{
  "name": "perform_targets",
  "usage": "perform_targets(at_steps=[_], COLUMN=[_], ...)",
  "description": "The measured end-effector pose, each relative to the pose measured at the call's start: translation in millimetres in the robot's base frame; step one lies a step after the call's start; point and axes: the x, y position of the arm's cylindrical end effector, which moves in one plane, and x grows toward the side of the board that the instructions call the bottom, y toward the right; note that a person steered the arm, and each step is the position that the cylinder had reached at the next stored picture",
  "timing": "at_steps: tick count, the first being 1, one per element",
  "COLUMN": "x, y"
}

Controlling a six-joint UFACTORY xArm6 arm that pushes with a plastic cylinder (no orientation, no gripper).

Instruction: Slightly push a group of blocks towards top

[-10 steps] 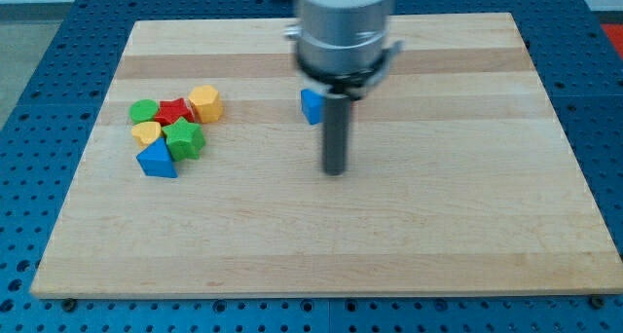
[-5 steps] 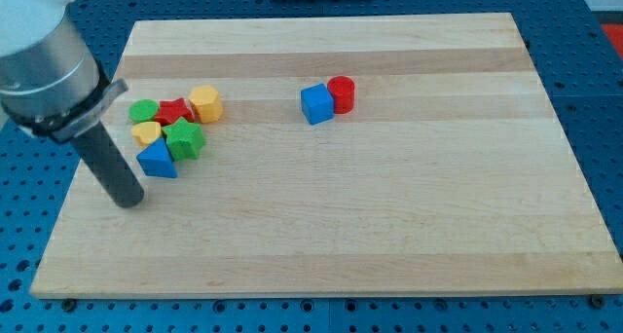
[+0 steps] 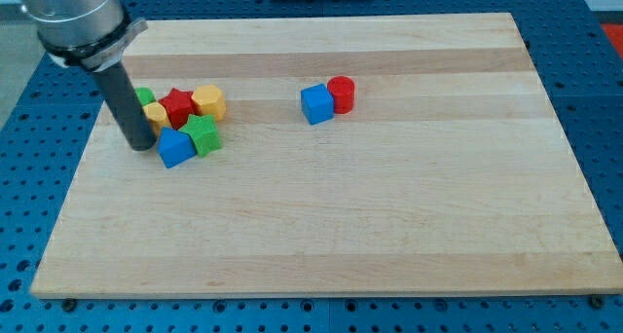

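My tip (image 3: 142,144) rests on the pale wooden table (image 3: 389,226) in the left part of the frame, at the left edge of a tight cluster of small blocks; there is no gripper on this arm, only the dark rod. The tip stands just left of the blue triangular block (image 3: 175,148) and looks to be touching or almost touching the yellow block (image 3: 156,116) behind it, whose shape is partly hidden by the rod. The green round block (image 3: 145,97) peeks out beside the rod above that. The red star-shaped block (image 3: 178,106), the yellow hexagonal block (image 3: 208,101) and the green star-shaped block (image 3: 203,134) complete the cluster, packed together. Well apart, near the upper centre, a blue cube (image 3: 315,104) touches a red cylinder (image 3: 341,93).
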Motion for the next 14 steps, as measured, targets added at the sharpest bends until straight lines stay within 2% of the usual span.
perform_targets(at_steps=[1,2,3,4,5,6,9,10,11,12,13,14], x=[48,62,62,62,49,-3,-13,-11,21,72,87,76], y=[-26,15,112,118,118,112,44,76,120,66,23,17])
